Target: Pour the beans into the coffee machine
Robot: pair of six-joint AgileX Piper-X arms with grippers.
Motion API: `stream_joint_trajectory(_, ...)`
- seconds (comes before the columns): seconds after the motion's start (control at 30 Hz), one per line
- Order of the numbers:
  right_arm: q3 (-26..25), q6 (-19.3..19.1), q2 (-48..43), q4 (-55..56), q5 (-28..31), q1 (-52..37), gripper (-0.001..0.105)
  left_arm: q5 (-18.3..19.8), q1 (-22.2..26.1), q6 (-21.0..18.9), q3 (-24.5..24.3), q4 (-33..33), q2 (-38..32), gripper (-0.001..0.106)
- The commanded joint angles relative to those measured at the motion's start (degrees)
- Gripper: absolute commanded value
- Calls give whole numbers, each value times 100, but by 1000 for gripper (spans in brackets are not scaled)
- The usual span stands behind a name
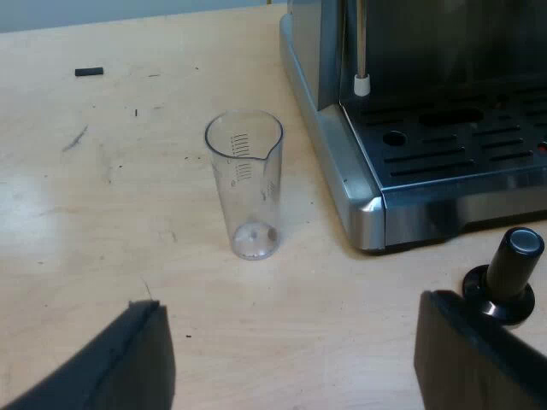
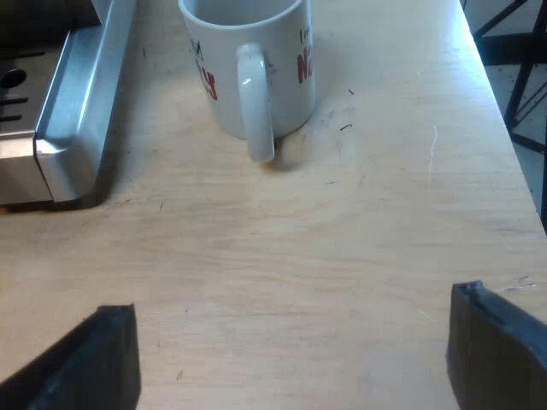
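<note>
my left gripper (image 1: 291,301) hangs wide open before the clear plastic measuring glass (image 1: 246,184), upright on the wooden counter (image 1: 102,213) beside the steel espresso machine (image 1: 342,162). my right gripper (image 2: 292,299) gapes too. the glass looks near empty, i think; an off-centre pinch could topple it.

The measuring glass (image 1: 245,184) is clear plastic with printed scale marks and a small pouring lip. It stands upright on the wooden table (image 1: 102,213) and looks nearly empty. It is near the steel corner of the espresso machine (image 1: 342,162), beside the slotted drip tray (image 1: 461,158).
</note>
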Motion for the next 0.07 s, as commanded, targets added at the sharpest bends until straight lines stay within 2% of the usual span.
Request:
stream_joint_trajectory(0.03, -18, -28, -262, -42, -39, -14, 79, 11, 8, -11, -21, -30, -225, 62)
stream_joint_trajectory(0.07, -18, -28, -262, -42, -39, -14, 79, 11, 8, -11, -21, -30, -225, 62)
